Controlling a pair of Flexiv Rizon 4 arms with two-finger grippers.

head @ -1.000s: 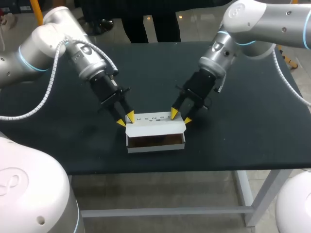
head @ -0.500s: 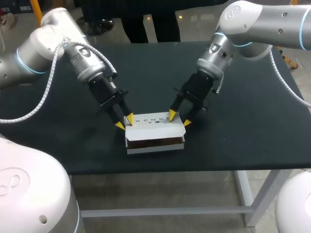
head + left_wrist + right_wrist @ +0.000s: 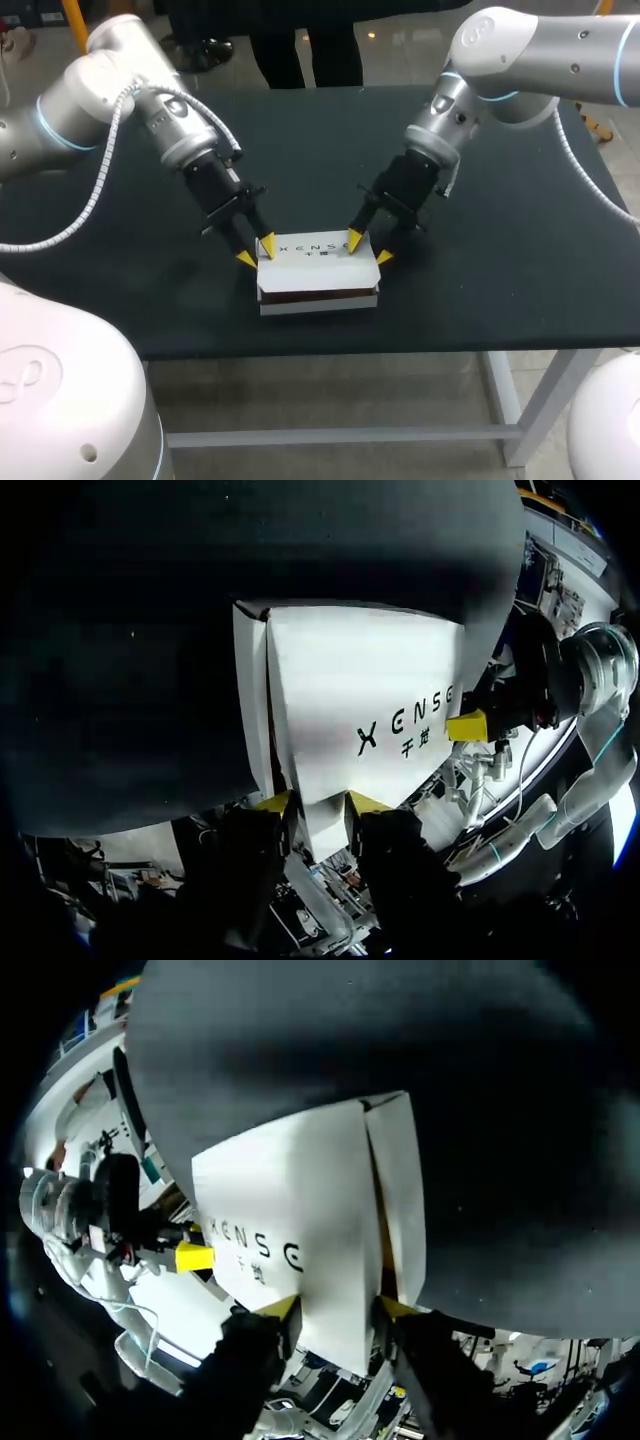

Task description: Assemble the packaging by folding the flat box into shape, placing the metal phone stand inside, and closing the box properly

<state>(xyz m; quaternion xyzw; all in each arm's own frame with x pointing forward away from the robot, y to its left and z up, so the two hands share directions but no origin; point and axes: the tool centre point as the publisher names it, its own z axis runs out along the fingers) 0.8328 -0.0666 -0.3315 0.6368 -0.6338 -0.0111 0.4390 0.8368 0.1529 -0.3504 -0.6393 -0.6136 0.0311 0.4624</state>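
Note:
A white cardboard box sits near the table's front edge, its printed lid tilted low over it. Only a thin dark slit shows at the front, and the phone stand is hidden. My left gripper stands open astride the lid's left rear corner, one yellow tip on top of the lid and the other outside the box end. My right gripper is open astride the right rear corner in the same way. The left wrist view shows the lid ahead of my left gripper. The right wrist view shows the lid ahead of my right gripper.
The black table carries nothing else. The box lies close to the table's front edge, and bare tabletop stretches behind and to both sides of it.
The lid has come down over the box, narrowing the dark opening at the front. Both grippers have moved slightly down and forward with it.

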